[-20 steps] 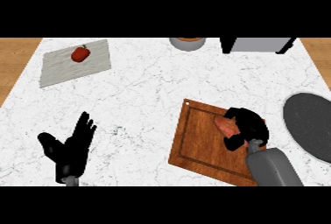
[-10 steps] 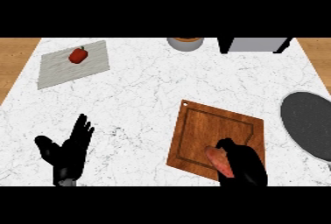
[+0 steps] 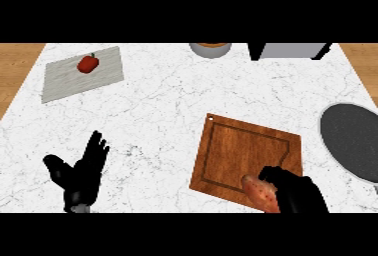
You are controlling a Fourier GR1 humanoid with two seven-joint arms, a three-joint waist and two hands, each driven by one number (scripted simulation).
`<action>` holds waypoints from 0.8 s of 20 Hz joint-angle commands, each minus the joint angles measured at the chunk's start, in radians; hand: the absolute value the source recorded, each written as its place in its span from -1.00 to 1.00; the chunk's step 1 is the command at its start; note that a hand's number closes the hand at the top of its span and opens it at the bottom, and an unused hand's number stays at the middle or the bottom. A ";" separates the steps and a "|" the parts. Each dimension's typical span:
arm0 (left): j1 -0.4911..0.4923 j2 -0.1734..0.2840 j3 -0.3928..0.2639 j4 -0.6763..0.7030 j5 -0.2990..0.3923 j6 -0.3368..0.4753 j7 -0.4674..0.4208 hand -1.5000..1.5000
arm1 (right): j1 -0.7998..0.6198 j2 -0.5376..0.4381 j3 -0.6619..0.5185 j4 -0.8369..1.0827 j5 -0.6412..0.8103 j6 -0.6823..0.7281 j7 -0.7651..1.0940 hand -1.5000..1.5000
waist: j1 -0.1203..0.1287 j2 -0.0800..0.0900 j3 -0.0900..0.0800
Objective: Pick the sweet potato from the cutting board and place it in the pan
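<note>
- Head view, right side: right hand (image 3: 295, 192) at the lower edge of the view, over the near corner of the cutting board (image 3: 244, 152). Fingers curled round the sweet potato (image 3: 261, 192); the orange-brown tuber shows on the hand's left side, its lower end running down to the edge of the view.
- Sweet potato: in the right hand's grasp, above the near part of the cutting board. Whether it touches the wood cannot be told from this angle.
- Cutting board: wooden, turned at an angle on the white marbled counter (image 3: 162, 115), one corner pointing away from the robot with a small hole in it. A groove runs round inside its edge.
- Pan (image 3: 354, 140): dark and round with a pale rim, at the right edge of the view, cut off by it. Lies just right of the board, apart from it. Nothing seen inside the visible part.
- Head view, left side: left hand (image 3: 77, 172) at lower left over bare counter, fingers straight and pointing up, thumb spread to the side, holding nothing. Well apart from the board.
- Far left: grey mat (image 3: 66, 80) with a red pepper (image 3: 88, 63) on it.
- Far edge: round bowl (image 3: 210, 49), partly cut off, and right of it a grey appliance (image 3: 291, 50) with dark legs.
</note>
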 commanded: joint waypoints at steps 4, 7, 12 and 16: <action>-0.013 -0.006 -0.008 0.021 -0.019 0.005 -0.011 0.00 | 0.122 0.004 -0.009 -0.336 0.088 -0.061 0.106 1.00 | 0.001 0.003 0.001; 0.008 0.006 0.024 0.084 0.012 -0.053 -0.081 0.00 | 0.160 -0.028 -0.090 -0.416 0.012 -0.037 0.099 1.00 | 0.006 0.006 0.001; -0.038 0.014 0.043 0.083 0.011 -0.044 -0.061 0.00 | 0.072 -0.039 -0.323 -0.397 -0.222 0.011 0.060 1.00 | 0.012 0.008 0.001; 0.026 -0.004 -0.005 -0.028 -0.004 -0.026 -0.012 0.00 | -0.103 0.000 -0.453 -0.163 -0.320 -0.027 0.023 1.00 | 0.025 0.008 0.002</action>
